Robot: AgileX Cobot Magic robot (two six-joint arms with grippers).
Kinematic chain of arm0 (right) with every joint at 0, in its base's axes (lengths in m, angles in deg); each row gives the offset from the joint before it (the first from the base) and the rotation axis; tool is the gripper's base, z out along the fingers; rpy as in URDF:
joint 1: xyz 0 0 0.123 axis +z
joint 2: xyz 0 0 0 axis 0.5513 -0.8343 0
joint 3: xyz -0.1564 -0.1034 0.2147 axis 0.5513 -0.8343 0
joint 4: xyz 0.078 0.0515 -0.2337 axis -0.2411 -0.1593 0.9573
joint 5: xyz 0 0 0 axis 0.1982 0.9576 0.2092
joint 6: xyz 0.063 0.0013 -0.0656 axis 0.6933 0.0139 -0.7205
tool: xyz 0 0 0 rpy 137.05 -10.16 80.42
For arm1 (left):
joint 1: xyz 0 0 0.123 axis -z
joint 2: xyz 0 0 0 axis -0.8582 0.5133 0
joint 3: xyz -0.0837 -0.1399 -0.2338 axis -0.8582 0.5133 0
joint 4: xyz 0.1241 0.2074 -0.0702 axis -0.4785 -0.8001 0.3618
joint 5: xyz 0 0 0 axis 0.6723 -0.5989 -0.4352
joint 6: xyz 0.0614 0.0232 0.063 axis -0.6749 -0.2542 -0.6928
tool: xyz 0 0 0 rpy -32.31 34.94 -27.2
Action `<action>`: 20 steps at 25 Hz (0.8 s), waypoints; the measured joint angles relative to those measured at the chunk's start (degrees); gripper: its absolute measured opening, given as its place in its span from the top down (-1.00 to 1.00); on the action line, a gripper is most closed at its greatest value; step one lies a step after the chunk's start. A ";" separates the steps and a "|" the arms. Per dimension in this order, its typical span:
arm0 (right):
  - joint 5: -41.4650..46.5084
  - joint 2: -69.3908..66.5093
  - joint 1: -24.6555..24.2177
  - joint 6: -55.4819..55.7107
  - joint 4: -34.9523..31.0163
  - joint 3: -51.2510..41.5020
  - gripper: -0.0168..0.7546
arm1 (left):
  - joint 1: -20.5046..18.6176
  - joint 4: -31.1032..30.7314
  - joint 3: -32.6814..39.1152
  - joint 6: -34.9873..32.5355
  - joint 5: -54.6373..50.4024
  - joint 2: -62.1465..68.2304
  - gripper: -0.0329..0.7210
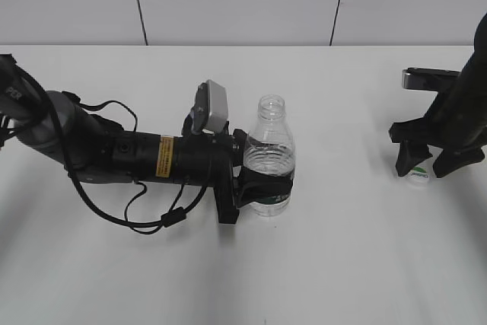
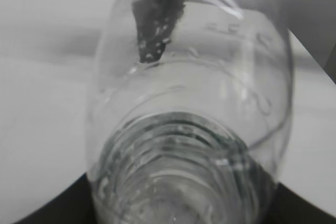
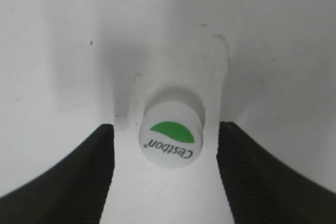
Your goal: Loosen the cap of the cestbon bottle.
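The cestbon bottle [image 1: 269, 156] stands upright mid-table, its mouth open with no cap on it. My left gripper [image 1: 259, 182] is shut on the bottle's lower body at the green label. In the left wrist view the clear bottle [image 2: 189, 129] fills the frame and the fingers barely show. The white cap [image 1: 418, 174], with its green half-circle and "Cestbon" lettering, lies on the table at the right. My right gripper [image 1: 428, 164] is open with a finger on each side of the cap. In the right wrist view the cap [image 3: 171, 135] sits between the open fingers [image 3: 166, 150], touching neither.
The white table [image 1: 342, 264] meets a pale panelled wall at the back. The left arm and its loose cables [image 1: 144, 218] lie across the left half of the table. A dark bar [image 1: 430, 78] of the right arm sits at the back right.
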 joint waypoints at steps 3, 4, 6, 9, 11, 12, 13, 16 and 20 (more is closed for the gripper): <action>0.73 0.00 0.00 0.39 -0.05 0.35 -0.38 | 0.00 0.00 0.00 0.00 0.00 0.00 -0.05; 1.47 0.00 0.00 0.45 -0.05 0.78 -0.39 | 0.00 0.00 0.00 0.00 0.00 0.00 -0.05; 3.93 0.00 0.00 0.50 -0.33 2.60 -0.40 | 0.00 0.00 0.00 0.00 0.00 0.00 -0.05; 8.18 0.00 0.00 0.50 -0.57 6.48 -0.40 | 0.00 0.00 0.00 0.00 0.00 0.00 -0.05; 10.73 0.00 0.00 0.50 -0.57 9.14 -0.41 | 0.00 0.00 0.00 0.00 0.00 0.00 -0.05; 11.77 0.00 0.00 0.50 -0.57 10.48 -0.41 | 0.00 0.00 0.00 0.00 0.00 0.00 -0.05; 12.71 0.00 0.00 0.50 -0.63 11.72 -0.41 | 0.00 0.00 0.00 0.00 0.00 0.00 -0.06; 14.78 0.00 0.00 0.50 -0.80 14.42 -0.41 | 0.00 0.12 0.00 0.00 0.00 0.00 -0.18; 16.51 0.00 0.00 0.54 -1.06 16.63 -0.41 | 0.00 0.27 0.00 0.00 -0.29 0.00 -0.41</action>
